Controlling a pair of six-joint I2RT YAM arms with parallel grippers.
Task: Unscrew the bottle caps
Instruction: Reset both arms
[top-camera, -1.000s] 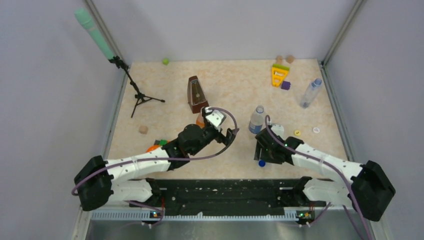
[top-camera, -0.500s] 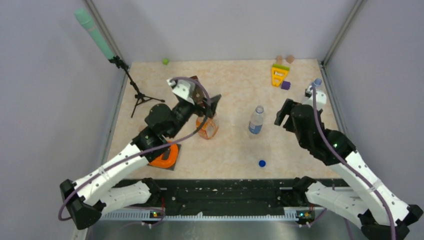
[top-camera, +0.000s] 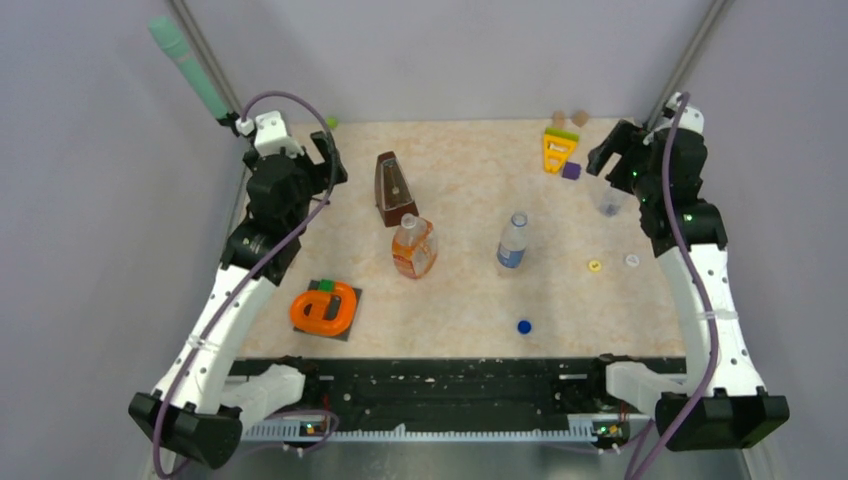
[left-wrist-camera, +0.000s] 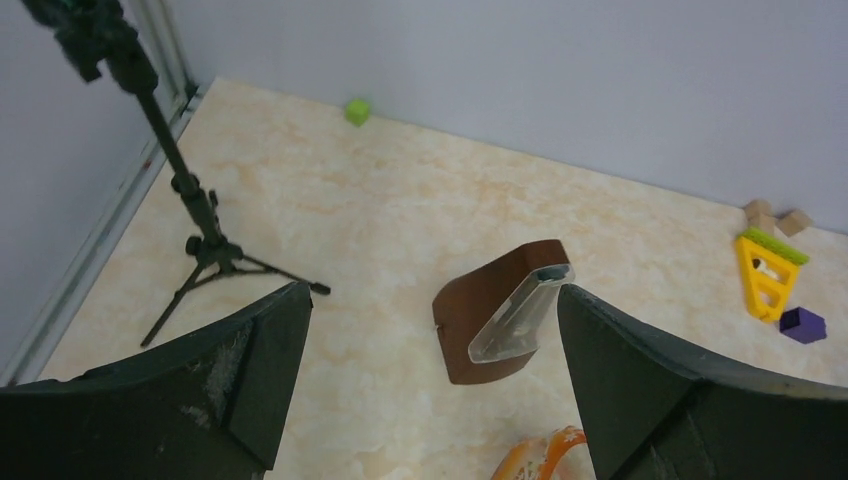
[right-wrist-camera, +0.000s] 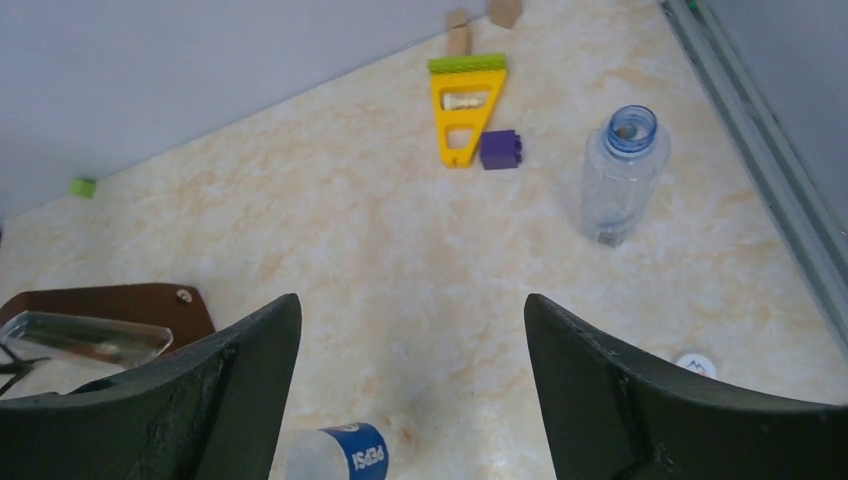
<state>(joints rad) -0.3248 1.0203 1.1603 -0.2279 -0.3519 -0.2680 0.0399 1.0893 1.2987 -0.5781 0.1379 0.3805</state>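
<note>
Bottle caps (top-camera: 524, 326) loose on table (top-camera: 470, 160); unlabelled bottle (right-wrist-camera: 622, 180) open, empty; left gripper (left-wrist-camera: 430, 300), right gripper (right-wrist-camera: 412, 305) spread

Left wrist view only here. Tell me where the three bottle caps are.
Observer: The blue cap lies loose on the table, on the near side, apart from every bottle.
Operator: Give me the other two.
Observer: The yellow cap and the white cap lie side by side, to the right of the upright labelled bottle.
</note>
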